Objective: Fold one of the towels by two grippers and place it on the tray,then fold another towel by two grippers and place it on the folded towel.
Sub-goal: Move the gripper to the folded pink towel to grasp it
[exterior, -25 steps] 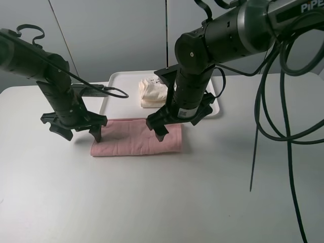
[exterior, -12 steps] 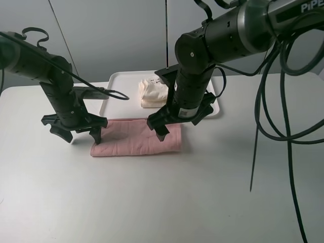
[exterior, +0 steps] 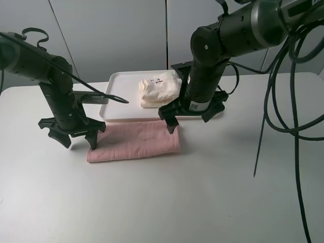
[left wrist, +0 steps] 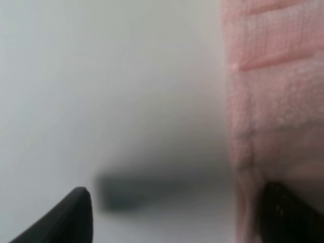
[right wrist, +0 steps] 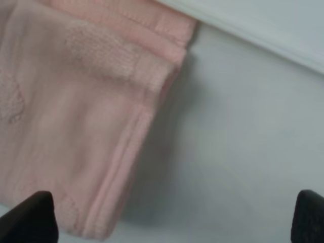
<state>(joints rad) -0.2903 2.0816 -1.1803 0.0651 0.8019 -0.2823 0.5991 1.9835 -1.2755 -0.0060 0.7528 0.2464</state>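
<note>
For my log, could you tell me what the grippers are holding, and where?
Nothing: left gripper and right gripper both stand open at the pink towel's ends.

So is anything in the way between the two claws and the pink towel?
Nothing visible is. The left claw, open, straddles the left end of the pink towel, and the right claw, also open, is still well above its right end.

tray [exterior: 119, 96] close behind pink towel [exterior: 134, 144], open table [exterior: 152, 202] in front

Pink towel [exterior: 134, 147] folded on table; white towel [exterior: 158, 90] on tray [exterior: 117, 83].
</note>
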